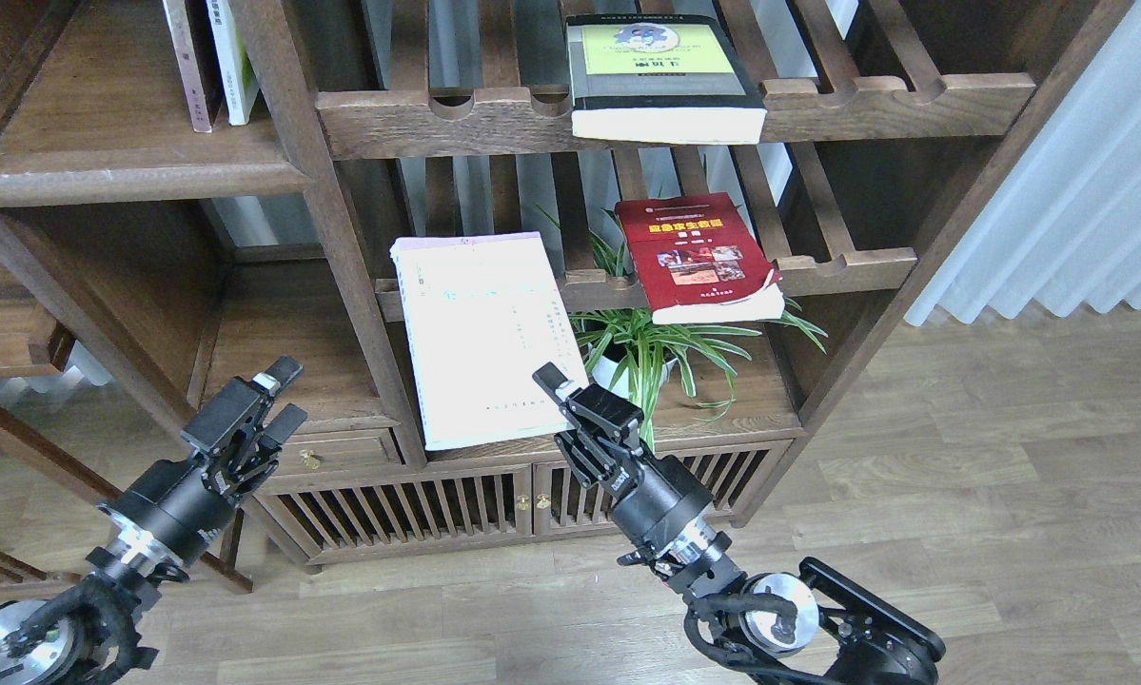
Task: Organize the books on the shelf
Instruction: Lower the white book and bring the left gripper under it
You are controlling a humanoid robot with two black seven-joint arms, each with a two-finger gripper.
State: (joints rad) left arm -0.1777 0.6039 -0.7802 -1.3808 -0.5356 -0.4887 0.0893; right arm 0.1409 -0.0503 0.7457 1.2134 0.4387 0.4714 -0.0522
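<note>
The shelf [104, 143] sits at the upper left, a flat dark-brown board, and two thin books [213, 62] stand upright at its right end against the post [318, 219].

Below and left of the post, the left pincer [280, 400] hangs in front of the low cabinet [389, 495], fingers slightly parted and gripping nothing.

Just right of the post, the pale book [480, 333] leans steeply with its cover facing out, its top against the middle slatted rack [855, 262] and its lower edge near the cabinet top.

The right pincer [562, 390] has one finger tip over the pale book's lower right corner; whether it grips the book or how far it is open, I cannot tell.

Right of the pale book a potted plant [646, 347] stands on the cabinet top.

The red book [696, 255] lies on the middle rack above the plant, overhanging the front rail.

On the top rack [913, 95], right of the post, lies the yellow-green book [660, 76], also overhanging.
</note>
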